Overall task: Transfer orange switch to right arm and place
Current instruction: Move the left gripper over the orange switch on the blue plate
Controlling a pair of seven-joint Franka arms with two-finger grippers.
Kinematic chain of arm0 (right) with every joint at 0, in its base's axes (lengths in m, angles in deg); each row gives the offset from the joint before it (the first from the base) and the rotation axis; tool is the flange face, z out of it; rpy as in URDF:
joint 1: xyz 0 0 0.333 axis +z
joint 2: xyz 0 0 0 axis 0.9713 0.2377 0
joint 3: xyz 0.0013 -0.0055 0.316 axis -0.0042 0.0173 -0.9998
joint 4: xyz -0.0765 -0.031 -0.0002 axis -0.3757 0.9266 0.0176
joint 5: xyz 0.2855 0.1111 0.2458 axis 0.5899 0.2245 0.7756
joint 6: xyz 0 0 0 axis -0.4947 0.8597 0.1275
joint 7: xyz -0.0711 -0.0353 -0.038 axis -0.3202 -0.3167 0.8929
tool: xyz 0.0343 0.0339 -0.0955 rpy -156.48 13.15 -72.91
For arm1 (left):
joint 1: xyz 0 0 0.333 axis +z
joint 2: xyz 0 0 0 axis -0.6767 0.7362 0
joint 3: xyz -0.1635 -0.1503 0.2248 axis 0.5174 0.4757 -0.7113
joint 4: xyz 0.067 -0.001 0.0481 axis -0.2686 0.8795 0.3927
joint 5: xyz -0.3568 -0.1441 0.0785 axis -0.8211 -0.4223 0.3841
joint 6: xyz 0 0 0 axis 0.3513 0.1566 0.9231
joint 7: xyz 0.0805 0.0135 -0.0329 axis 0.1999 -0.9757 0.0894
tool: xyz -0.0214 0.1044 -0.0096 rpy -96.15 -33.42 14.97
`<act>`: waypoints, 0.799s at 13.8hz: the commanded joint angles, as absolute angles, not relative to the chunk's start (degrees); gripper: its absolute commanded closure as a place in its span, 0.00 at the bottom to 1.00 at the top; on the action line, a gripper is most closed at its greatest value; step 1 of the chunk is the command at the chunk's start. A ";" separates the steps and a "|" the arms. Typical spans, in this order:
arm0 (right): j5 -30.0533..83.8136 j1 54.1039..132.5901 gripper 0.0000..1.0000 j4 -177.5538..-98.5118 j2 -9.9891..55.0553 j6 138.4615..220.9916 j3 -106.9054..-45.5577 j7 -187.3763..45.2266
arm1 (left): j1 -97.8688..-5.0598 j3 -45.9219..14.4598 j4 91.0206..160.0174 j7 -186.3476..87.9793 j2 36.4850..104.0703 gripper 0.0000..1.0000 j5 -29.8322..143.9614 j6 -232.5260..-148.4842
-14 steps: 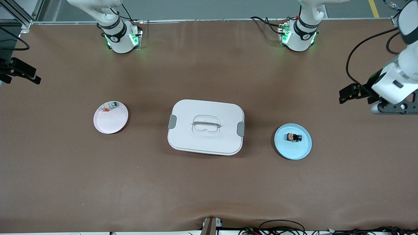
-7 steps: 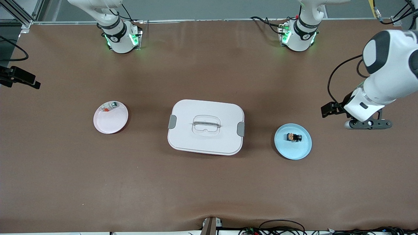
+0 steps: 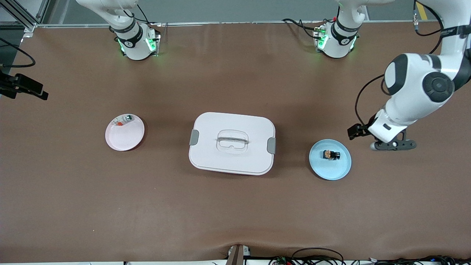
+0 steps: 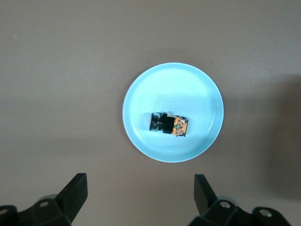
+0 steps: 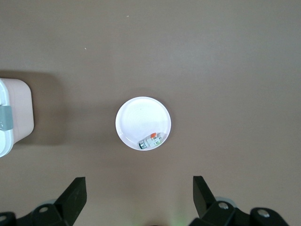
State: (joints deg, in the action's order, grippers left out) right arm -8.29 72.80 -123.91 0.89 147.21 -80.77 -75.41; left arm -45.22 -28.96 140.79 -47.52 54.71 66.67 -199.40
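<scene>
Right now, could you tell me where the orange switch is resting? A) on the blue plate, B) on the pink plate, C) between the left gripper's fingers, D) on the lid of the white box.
A: the orange switch lies on the blue plate, toward the left arm's end of the table, and the left gripper is open and empty above the table beside it.
</scene>
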 commanded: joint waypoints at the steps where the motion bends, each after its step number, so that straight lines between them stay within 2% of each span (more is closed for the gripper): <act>1: -8.83 73.26 0.00 -123.82 -0.23 146.81 -81.06 -74.70 | -46.02 -28.70 140.59 -46.14 57.83 0.00 69.65 -201.13; 8: -9.53 73.35 0.00 -122.68 -0.23 147.95 -80.89 -74.88 | -47.59 -28.70 139.11 -44.47 65.91 0.00 70.71 -207.90; 11: -9.44 73.44 0.00 -122.68 -0.40 147.87 -80.98 -74.70 | -47.95 -28.70 137.43 -43.86 68.30 0.00 70.71 -208.08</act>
